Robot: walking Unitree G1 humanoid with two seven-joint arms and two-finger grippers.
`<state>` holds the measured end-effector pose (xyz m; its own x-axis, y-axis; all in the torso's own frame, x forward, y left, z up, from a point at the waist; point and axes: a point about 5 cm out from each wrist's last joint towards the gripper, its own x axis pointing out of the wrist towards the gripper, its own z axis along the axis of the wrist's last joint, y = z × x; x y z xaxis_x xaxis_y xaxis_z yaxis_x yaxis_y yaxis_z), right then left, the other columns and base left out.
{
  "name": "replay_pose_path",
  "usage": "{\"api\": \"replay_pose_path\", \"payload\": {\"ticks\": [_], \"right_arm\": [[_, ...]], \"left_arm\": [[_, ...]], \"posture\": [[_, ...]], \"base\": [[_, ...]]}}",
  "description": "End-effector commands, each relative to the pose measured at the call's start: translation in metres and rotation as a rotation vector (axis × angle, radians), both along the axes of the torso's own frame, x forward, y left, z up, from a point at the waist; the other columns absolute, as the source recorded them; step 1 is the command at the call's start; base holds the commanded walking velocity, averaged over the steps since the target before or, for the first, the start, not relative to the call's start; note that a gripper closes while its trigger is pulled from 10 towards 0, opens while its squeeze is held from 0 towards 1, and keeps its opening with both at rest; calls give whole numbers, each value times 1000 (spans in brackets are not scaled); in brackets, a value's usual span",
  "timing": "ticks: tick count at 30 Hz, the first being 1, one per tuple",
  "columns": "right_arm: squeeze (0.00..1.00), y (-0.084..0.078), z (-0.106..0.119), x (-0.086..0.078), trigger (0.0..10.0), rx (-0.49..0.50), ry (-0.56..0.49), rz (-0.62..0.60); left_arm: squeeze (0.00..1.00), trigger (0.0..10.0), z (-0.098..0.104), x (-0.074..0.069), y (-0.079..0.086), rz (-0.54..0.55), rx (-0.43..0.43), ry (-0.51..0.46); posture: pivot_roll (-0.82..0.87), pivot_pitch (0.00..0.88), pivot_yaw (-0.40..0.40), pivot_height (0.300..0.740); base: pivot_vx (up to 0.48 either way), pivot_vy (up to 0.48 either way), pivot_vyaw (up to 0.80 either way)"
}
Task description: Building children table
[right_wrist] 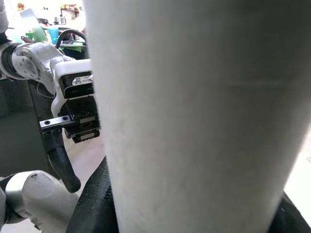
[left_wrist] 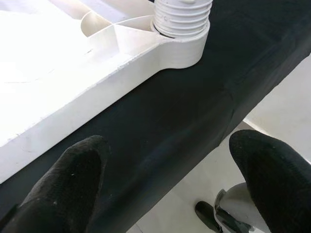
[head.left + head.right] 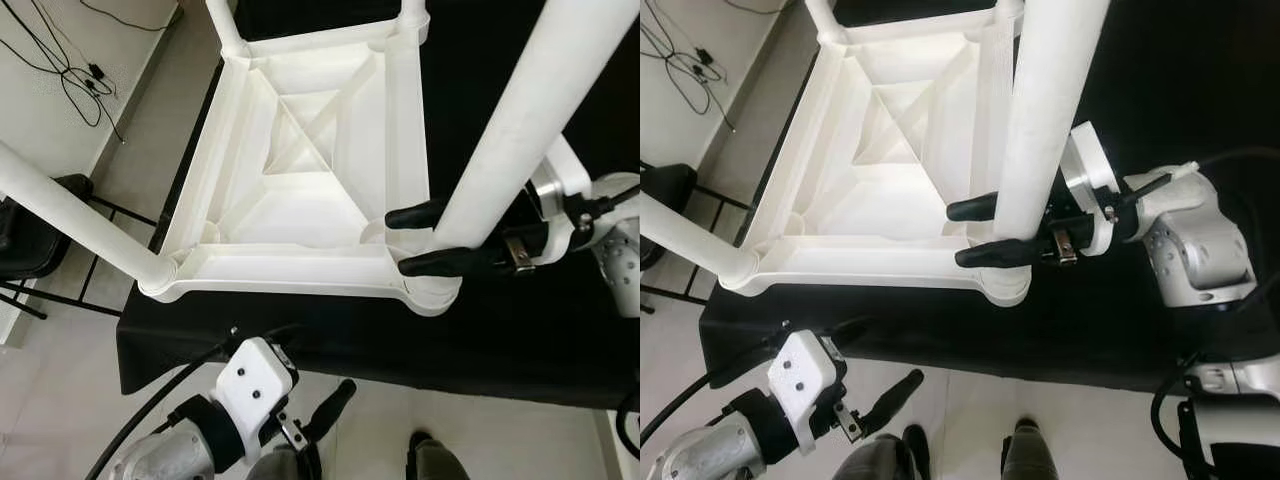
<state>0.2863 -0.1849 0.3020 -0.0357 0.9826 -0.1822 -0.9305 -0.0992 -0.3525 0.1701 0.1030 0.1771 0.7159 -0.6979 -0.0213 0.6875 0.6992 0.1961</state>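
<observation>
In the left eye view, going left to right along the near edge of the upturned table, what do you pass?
Near-left table leg → white tabletop, underside up → near-right table leg held by the right end effector → right arm wrist.

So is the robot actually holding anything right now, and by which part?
Yes: the right gripper clasps a white table leg near its base, just above the corner socket. The left gripper holds nothing.

white table, black cloth, black end effector fingers
</observation>
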Motion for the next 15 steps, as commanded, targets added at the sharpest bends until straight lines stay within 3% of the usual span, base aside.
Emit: {"api": "replay_pose_path", "payload": {"ticks": [1, 8, 15], "right_arm": [[0, 0, -23, 0, 10000, -78, 129, 24], [0, 5, -29, -6, 10000, -106, 155, 68], [0, 21, -38, -9, 10000, -165, 156, 128]], "left_arm": [[0, 10000, -3, -2, 0, 2, 7, 22], [0, 10000, -3, -2, 0, 2, 7, 21], [0, 10000, -3, -2, 0, 2, 5, 21]], "posture": [[-24, 341, 170, 740], [-26, 344, 170, 740], [-29, 347, 173, 740]], "base": [[0, 0, 0], [0, 0, 0], [0, 0, 0]]}}
